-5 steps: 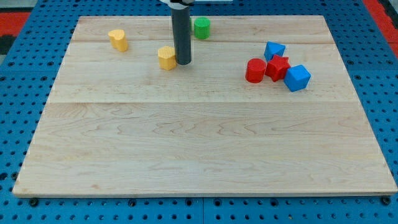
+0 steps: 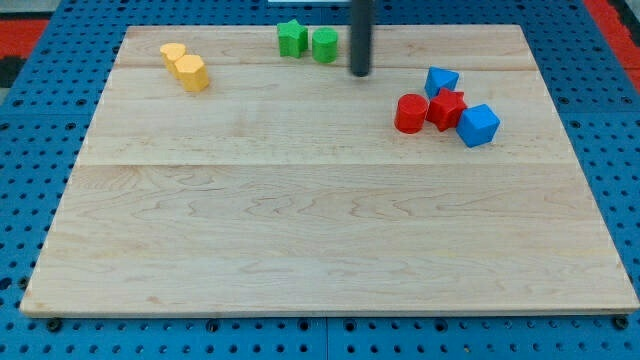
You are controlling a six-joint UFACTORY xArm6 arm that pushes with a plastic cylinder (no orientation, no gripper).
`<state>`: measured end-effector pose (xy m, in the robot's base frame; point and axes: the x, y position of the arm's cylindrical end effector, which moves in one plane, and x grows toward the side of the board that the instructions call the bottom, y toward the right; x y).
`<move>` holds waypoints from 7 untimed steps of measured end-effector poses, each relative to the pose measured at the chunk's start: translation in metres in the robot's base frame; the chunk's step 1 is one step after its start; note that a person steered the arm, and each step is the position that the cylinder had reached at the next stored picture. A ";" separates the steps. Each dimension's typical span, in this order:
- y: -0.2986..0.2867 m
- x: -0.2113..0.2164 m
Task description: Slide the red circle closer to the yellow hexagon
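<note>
The red circle (image 2: 410,114) lies right of the board's centre, touching a red star (image 2: 446,108). The yellow hexagon (image 2: 192,73) sits near the top left, touching a second yellow block (image 2: 173,53) above and left of it. My tip (image 2: 359,73) stands near the top edge, up and to the left of the red circle and just right of a green circle (image 2: 324,45). It touches no block.
A green block (image 2: 291,38) sits left of the green circle. A blue triangle and a blue cube flank the red star. The wooden board (image 2: 320,230) lies on a blue pegboard.
My tip has moved right, from beside a yellow block to right of the green circle. The yellow blocks now sit together at the top left, and a green block shows beside the green circle.
</note>
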<state>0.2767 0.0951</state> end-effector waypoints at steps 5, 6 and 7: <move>0.060 0.011; 0.059 0.018; 0.054 0.042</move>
<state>0.3182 0.1488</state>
